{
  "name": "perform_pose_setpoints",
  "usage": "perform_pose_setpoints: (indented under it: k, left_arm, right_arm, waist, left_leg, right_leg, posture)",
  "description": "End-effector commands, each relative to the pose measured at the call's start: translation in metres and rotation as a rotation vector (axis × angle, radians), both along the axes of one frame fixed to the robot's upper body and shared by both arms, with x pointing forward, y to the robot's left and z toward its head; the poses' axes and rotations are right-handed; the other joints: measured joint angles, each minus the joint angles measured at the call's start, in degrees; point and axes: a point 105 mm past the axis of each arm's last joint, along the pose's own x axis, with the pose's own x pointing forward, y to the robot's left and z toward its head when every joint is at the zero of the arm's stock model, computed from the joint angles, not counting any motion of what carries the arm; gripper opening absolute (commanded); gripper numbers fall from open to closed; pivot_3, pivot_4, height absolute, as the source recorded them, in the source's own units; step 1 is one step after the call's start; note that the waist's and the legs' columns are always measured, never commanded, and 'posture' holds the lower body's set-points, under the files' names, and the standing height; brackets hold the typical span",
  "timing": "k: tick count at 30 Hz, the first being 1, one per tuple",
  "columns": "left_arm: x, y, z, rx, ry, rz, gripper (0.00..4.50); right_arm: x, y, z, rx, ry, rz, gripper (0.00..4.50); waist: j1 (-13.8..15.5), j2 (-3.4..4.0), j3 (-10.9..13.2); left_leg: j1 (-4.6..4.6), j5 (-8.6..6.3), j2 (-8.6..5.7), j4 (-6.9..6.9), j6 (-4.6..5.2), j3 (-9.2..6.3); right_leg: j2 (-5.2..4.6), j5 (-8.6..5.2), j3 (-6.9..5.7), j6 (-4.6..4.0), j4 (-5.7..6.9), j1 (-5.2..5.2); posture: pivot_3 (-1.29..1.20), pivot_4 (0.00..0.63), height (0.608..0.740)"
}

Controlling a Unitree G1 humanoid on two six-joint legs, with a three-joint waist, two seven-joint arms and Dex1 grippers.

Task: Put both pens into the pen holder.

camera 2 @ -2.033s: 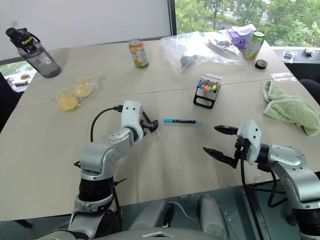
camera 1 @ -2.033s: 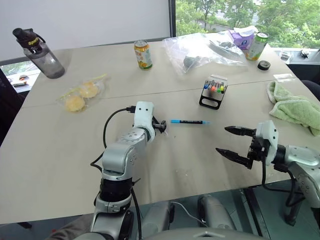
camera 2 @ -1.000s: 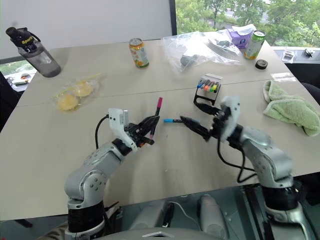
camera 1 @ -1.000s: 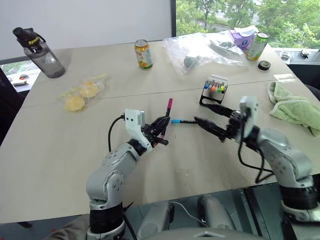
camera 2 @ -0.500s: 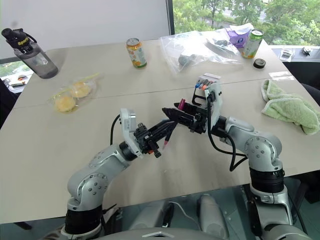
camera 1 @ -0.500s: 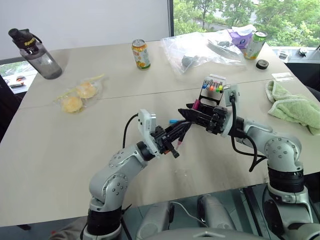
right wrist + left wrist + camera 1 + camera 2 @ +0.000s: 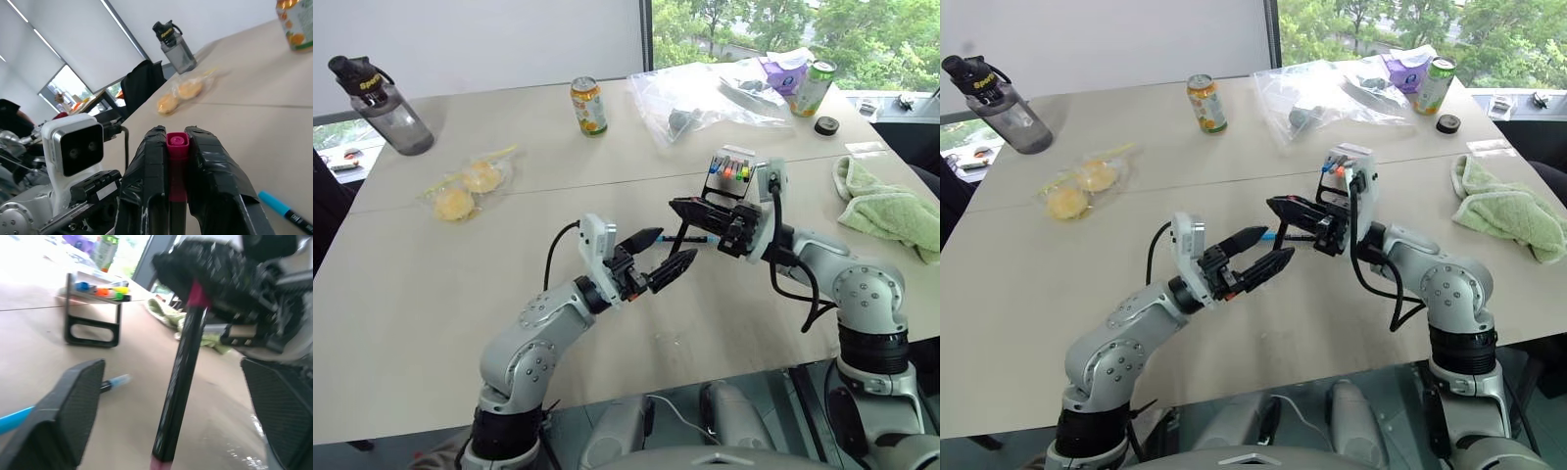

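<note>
Two arms meet mid-table in the left eye view. Half a second ago the left gripper pinched the pink-capped pen; now its jaws are spread and empty, and the right gripper has its jaws pressed onto the pen's capped end. Handover done, I judge; next comes the carry to the pen holder, which stands just behind the right wrist. The blue-capped pen lies on the table under the grippers, not yet picked up.

Right eye view: same layout. Green towel off to the right, clear bag, can and bottle far back; none blocks the route.

Left wrist view: pen hangs nearly upright between wide-apart fingers, touching neither. Holder slots look crowded with markers.

Right wrist view: magenta cap clamped between the pads.
</note>
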Motion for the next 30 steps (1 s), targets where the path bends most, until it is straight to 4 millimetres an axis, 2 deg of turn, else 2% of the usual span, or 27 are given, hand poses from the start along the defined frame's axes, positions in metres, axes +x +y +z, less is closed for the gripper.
perform_pose_setpoints:
  k: [1, 4, 7, 12, 20, 30]
  left_arm:
    - [0.001, 0.015, 0.015, 0.022, -0.08, 0.032, 4.48]
    - [0.003, 0.027, 0.017, 0.121, -0.114, 0.059, 4.48]
    - [0.002, 0.035, 0.021, 0.179, -0.14, 0.062, 4.48]
    - [0.0, 0.038, 0.025, 0.25, -0.179, 0.05, 4.48]
    - [-0.002, 0.037, 0.029, 0.279, -0.204, 0.031, 4.48]
    - [-0.003, 0.036, 0.029, 0.284, -0.218, 0.029, 4.48]
  right_arm:
    - [0.001, -0.003, 0.028, -0.053, -0.199, -0.028, 0.01]
    - [-0.003, 0.005, 0.048, -0.228, -0.503, -0.02, 0.01]
    - [-0.006, 0.012, 0.069, -0.311, -0.767, -0.036, 0.01]
    - [0.005, 0.013, 0.069, -0.489, -1.098, -0.085, 0.01]
    - [0.035, 0.004, 0.043, -0.616, -1.261, -0.147, 0.01]
    - [0.057, 0.002, 0.027, -0.659, -1.352, -0.172, 0.01]
  waist:
    - [-0.08, 0.0, 0.0]
    - [-0.31, 0.0, 0.0]
    - [-0.91, 0.0, 0.0]
    - [-0.92, -0.01, 0.0]
    - [-0.98, -0.01, 0.01]
    - [-1.07, 0.0, 0.01]
  left_leg:
    - [0.0, 0.0, 0.0, 0.0, 0.0, 0.0]
    - [-0.06, 0.0, 0.01, -0.02, -0.01, 0.0]
    - [-0.28, 0.0, 0.01, -0.01, -0.01, 0.01]
    - [-0.3, 0.0, 0.01, -0.01, -0.01, 0.0]
    - [-0.29, 0.01, 0.01, -0.01, -0.02, 0.01]
    - [-0.29, 0.01, 0.01, -0.02, -0.02, 0.05]
  right_leg:
    - [0.0, 0.0, 0.0, 0.0, 0.0, -0.01]
    - [0.01, 0.0, -0.01, 0.0, 0.01, -0.07]
    - [0.0, 0.0, 0.0, 0.0, 0.01, -0.29]
    - [-0.01, 0.0, -0.02, 0.0, -0.02, -0.31]
    - [0.0, 0.0, 0.0, 0.0, -0.01, -0.31]
    - [0.03, 0.0, 0.08, -0.01, 0.0, -0.34]
  posture:
    - [0.0, 0.15, 0.739]
    - [0.0, 0.15, 0.739]
    - [0.0, 0.15, 0.739]
    - [0.0, 0.15, 0.739]
    - [0.0, 0.15, 0.739]
    - [0.0, 0.15, 0.739]
